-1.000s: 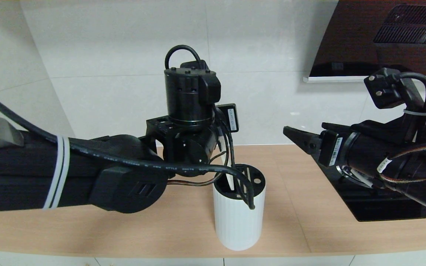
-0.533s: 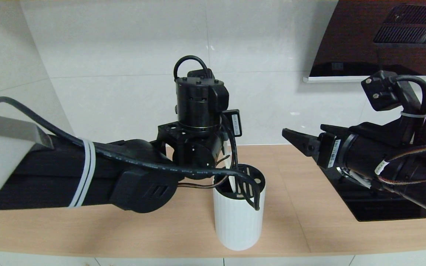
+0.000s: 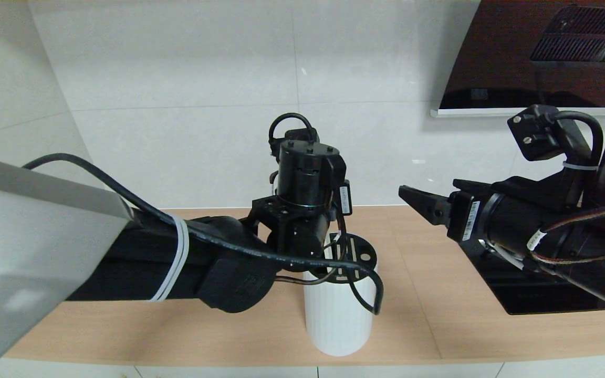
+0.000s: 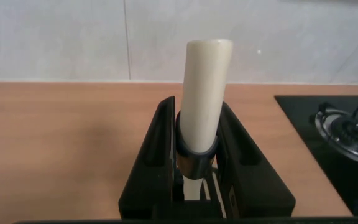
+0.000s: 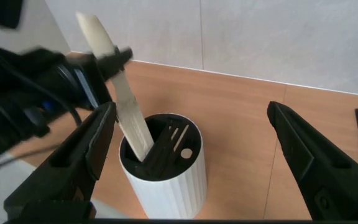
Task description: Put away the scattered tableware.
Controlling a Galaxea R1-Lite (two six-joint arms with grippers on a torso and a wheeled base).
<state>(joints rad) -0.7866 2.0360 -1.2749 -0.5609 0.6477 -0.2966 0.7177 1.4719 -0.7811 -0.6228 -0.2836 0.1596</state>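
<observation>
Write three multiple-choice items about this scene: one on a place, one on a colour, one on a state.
1. Where does the white ribbed cylindrical holder stand?
A. in a sink
B. on the light wooden counter
C. on a shelf

2. What colour is the handle of the utensil held by the left gripper?
A. red
B. blue
C. cream

3. What is the state of the right gripper?
A. open and empty
B. shut on a fork
C. shut on a cup

Answers:
1 B, the holder's base rests on the counter.
2 C, the handle clamped by the left gripper is cream.
3 A, its two fingers stand wide apart, gripping nothing.
</observation>
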